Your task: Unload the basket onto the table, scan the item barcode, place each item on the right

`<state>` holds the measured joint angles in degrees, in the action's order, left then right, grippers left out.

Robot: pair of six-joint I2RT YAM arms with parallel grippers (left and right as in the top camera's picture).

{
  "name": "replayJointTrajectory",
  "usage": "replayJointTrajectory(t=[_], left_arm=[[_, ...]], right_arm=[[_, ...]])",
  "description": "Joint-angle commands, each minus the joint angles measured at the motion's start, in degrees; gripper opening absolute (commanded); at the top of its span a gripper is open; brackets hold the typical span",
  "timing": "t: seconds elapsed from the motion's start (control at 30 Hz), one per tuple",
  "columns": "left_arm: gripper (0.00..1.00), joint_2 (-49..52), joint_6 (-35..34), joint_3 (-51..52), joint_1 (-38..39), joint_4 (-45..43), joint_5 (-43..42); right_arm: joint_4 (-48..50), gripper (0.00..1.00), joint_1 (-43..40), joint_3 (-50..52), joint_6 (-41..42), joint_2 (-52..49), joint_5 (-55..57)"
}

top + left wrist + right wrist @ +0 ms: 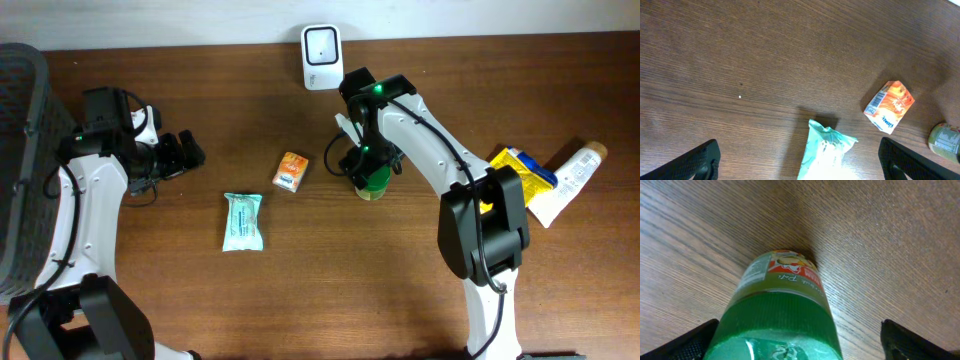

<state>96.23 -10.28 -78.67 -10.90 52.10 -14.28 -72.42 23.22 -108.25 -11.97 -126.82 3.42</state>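
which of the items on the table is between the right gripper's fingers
The green-lidded can, standing upright with the open right gripper straddling it. The orange carton, teal packet, yellow pack and white tube all lie apart from it.

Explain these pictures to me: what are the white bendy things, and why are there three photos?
Those are two robot arms, each ending in a two-finger gripper. One picture looks down from above; the other two come from cameras on the wrists. On the table are a teal wipes pack, an orange carton, a green can, a yellow pack and a white tube, with a white scanner at the back. The left gripper is open, holding nothing. The right gripper is open too, its fingers either side of the can.
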Motion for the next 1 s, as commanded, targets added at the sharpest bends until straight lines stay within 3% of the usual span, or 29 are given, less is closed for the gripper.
replayJointTrajectory(t=[0.0,0.07,0.17,0.33,0.6,0.8,0.97], left_arm=[[0.99,0.85,0.11,0.22,-0.15,0.04,0.20],[0.99,0.85,0.11,0.22,-0.15,0.04,0.20],[0.99,0.85,0.09,0.22,-0.15,0.04,0.20],[0.99,0.85,0.11,0.22,-0.15,0.04,0.20],[0.99,0.85,0.11,0.22,-0.15,0.04,0.20],[0.99,0.85,0.11,0.22,-0.15,0.04,0.20],[0.99,0.85,0.11,0.22,-0.15,0.04,0.20]], right_arm=[[1.07,0.88,0.00,1.51,-0.11,-0.33,-5.01],[1.81,0.75,0.00,2.97,1.29,-0.33,-5.14],[1.73,0.68,-0.07,3.58,1.97,-0.33,-4.85],[1.68,0.68,-0.07,3.26,10.34,-0.31,1.33],[2.58,0.64,0.00,0.11,42.01,-0.28,-1.07],[8.94,0.64,0.00,0.15,59.95,-0.31,-5.16],[9.27,0.66,0.55,0.35,63.93,-0.31,-5.03]])
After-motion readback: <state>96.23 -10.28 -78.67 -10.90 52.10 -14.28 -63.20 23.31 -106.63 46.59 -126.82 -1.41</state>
